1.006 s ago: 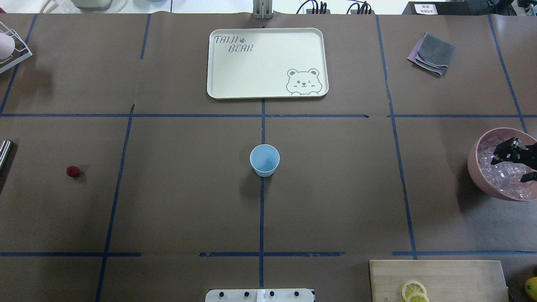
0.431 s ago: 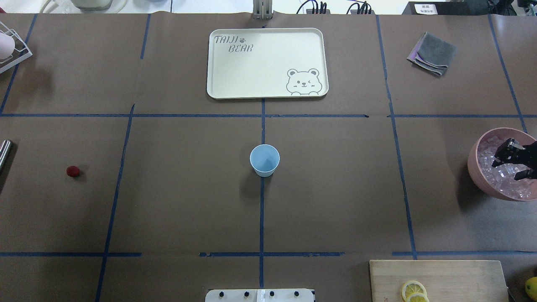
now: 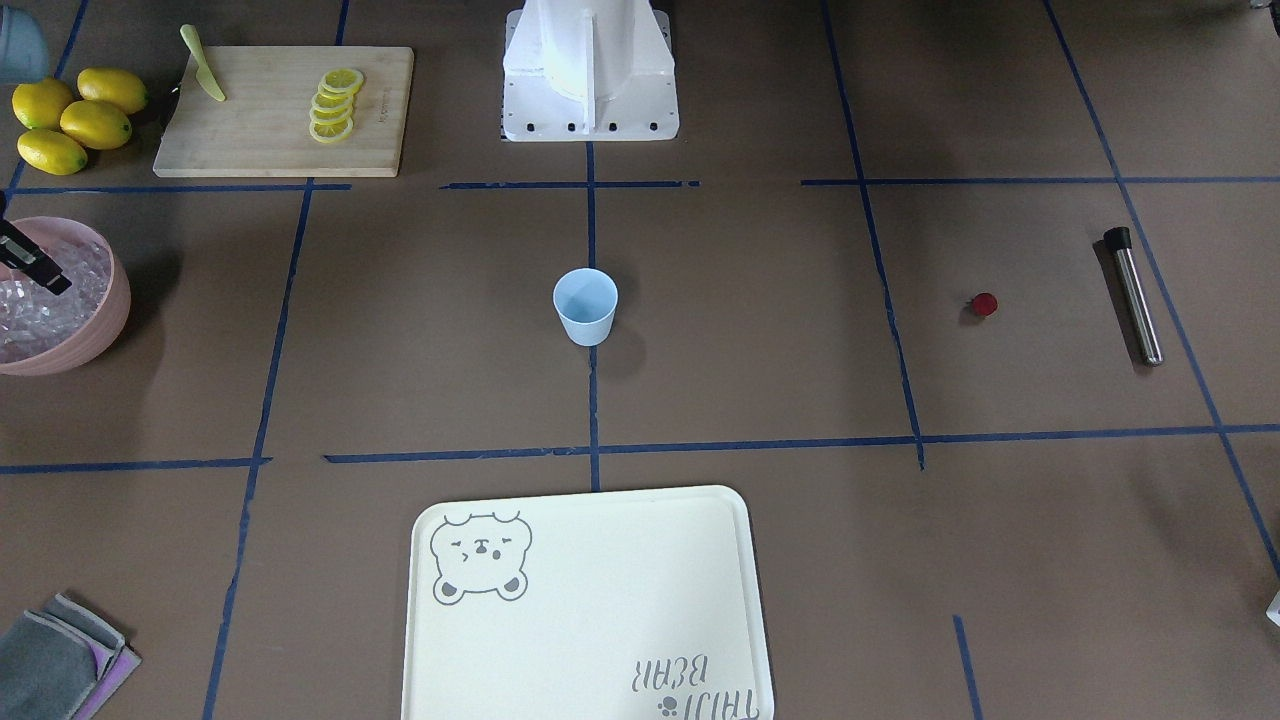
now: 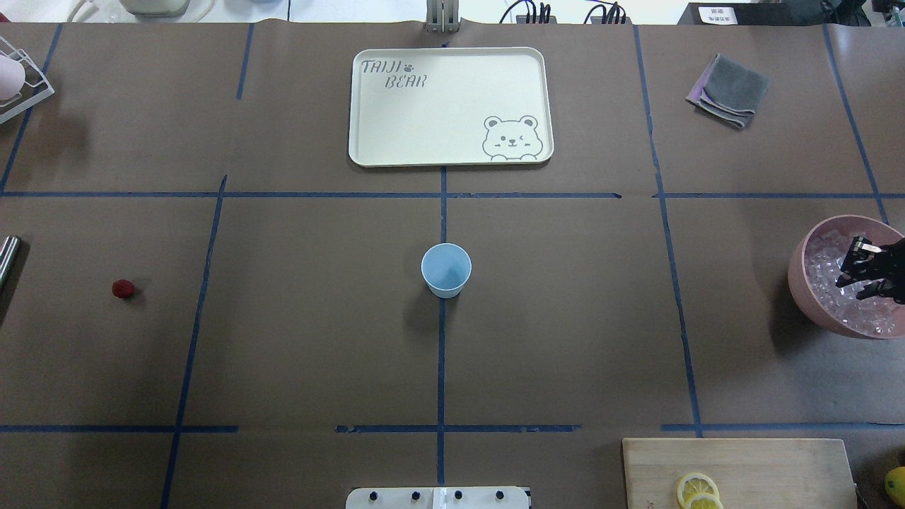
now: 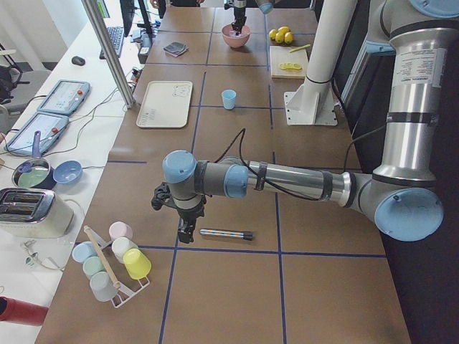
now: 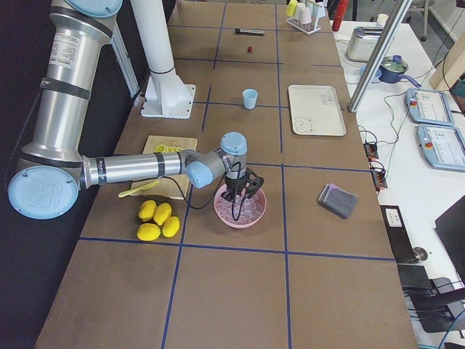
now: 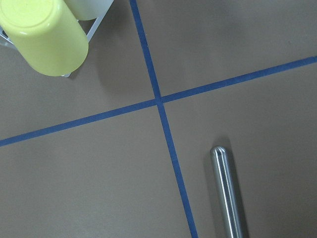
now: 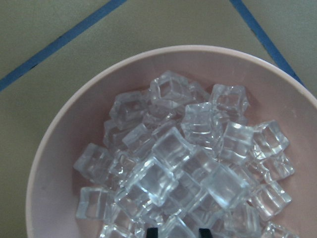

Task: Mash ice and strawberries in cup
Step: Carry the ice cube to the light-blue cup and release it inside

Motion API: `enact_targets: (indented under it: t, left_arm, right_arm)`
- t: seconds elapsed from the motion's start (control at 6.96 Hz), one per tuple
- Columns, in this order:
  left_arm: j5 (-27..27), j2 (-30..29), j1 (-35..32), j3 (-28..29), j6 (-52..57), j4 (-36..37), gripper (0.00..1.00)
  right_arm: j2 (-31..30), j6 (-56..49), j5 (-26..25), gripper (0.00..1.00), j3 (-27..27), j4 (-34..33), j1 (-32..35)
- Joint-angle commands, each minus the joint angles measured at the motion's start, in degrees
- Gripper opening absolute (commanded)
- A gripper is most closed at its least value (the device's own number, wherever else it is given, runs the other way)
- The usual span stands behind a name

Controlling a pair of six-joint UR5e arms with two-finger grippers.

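**Right gripper (image 4: pixel 855 279) points down into ice (image 8: pixel 198 148)**
Only our wrist view shows fingertips (image 8: pixel 203 232) flanking a cube (image 8: pixel 176 224) at 6 o'clock; grip unclear to us.

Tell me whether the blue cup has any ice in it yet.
No, the cup shows only its bare blue inside from overhead; the ice lies in the pink bowl.

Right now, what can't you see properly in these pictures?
Right gripper: the wrist view's bottom edge cuts off all but its tips, so whether it pinches ice is unclear.
Left gripper: small, dark, left side view only; open or shut unclear.
Metal rod: the overhead view's left edge cuts it off.
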Motion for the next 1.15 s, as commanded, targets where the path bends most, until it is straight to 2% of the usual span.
enact_targets:
  t: [0.0, 0.29, 0.43, 0.57, 0.72, 1.01]
  left_arm:
    - [0.0, 0.0, 0.0, 0.0, 0.0, 0.0, 1.0]
    - [0.0, 0.0, 0.0, 0.0, 0.0, 0.0, 1.0]
    - [0.0, 0.0, 0.0, 0.0, 0.09, 0.0, 1.0]
    - [0.0, 0.26, 0.0, -0.08, 0.43, 0.0, 1.0]
    - [0.0, 0.44, 0.0, -0.09, 0.53, 0.0, 1.0]
    - [0.0, 0.35, 0.0, 0.09, 0.53, -0.09, 1.0]
  right_arm:
    - [-0.11, 0.01, 0.59, 0.0, 3.36, -0.43, 0.31]
    - [1.63, 0.61, 0.59, 0.0, 8.91, -0.88, 0.22]
    - [5.56, 5.23, 1.81, 0.0, 9.63, -0.88, 0.13]
    - [12.04, 10.5, 3.91, 0.01, 9.46, -0.97, -2.74]
    - [18.37, 16.99, 3.93, 0.01, 9.02, -1.05, -6.94]
    - [31.46, 25.01, 3.06, 0.01, 3.96, -1.05, -14.25]
